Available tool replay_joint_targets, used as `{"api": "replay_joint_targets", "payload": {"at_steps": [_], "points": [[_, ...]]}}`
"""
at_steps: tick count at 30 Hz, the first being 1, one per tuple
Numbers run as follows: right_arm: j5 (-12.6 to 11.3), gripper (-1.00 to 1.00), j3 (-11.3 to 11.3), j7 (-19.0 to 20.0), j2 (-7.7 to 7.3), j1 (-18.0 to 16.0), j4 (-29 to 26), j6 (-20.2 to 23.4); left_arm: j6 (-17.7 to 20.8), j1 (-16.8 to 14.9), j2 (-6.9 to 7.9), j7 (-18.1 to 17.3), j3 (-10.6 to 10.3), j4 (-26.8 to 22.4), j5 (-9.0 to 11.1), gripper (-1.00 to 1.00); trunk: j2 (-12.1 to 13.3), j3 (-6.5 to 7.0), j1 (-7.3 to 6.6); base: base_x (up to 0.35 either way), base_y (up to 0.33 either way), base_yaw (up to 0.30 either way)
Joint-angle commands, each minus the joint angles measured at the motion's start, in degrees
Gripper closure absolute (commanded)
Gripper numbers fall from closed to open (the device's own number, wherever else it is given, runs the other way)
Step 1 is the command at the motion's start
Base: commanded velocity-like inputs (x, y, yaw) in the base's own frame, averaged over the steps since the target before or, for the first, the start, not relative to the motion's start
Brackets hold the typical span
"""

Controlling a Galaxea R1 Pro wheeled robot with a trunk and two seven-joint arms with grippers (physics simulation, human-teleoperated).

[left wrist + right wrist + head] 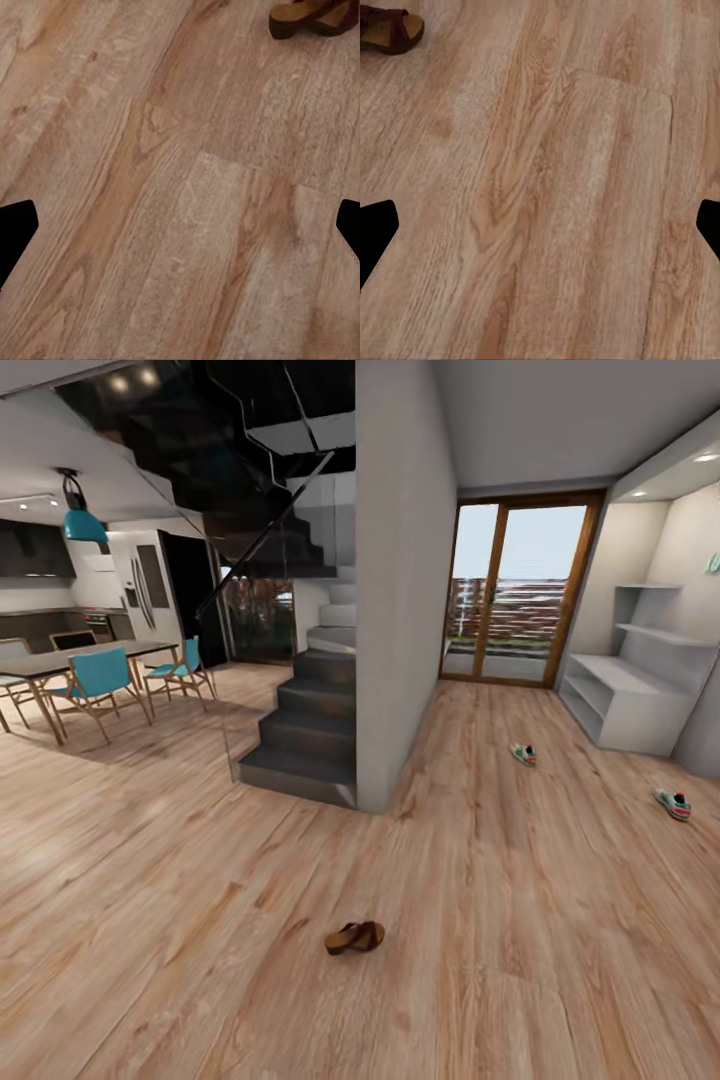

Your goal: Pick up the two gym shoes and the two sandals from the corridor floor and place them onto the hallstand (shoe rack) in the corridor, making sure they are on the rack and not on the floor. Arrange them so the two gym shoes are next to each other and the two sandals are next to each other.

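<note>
A brown sandal lies on the wood-grain corridor floor (520, 920), near me at the centre of the head view. One gym shoe (523, 754) lies farther off on the floor, and the other gym shoe (673, 804) lies to the right. The light-grey hallstand (625, 705) stands at the right wall with grey shelves above. My left gripper (180, 232) hangs open over bare planks, a sandal (315, 19) at its view's edge. My right gripper (540, 232) is open too, a sandal (390, 30) at the corner.
A grey wall block (400, 580) and a dark staircase (305, 745) stand in the middle, left of the corridor. A dining table with teal chairs (95, 680) is far left. A glass door (520, 595) closes the corridor's far end.
</note>
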Motion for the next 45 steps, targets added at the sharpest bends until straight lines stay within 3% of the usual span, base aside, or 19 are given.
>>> {"api": "replay_joint_targets", "payload": {"at_steps": [1,29,45], "points": [[-0.1,-1.0,0.0,0.0,0.01,0.0,0.0,-0.2,-0.2,0.0,0.02,0.0,-0.1,0.0,0.3,-1.0,0.0,-0.06,0.03,0.335,0.0,-0.071],[0.0,-1.0,0.0,-0.1,0.21,0.0,-0.4,-0.1,-0.2,0.0,0.09,0.0,-0.1,0.1,0.3,-1.0,0.0,-0.06,0.03,0.333,0.049,-0.097],[0.0,-1.0,0.0,-0.1,0.21,0.0,-0.3,-0.2,0.0,0.0,0.43,0.0,0.5,-0.4,0.4,-1.0,0.0,-0.06,0.03,0.034,0.02,-0.051]]}}
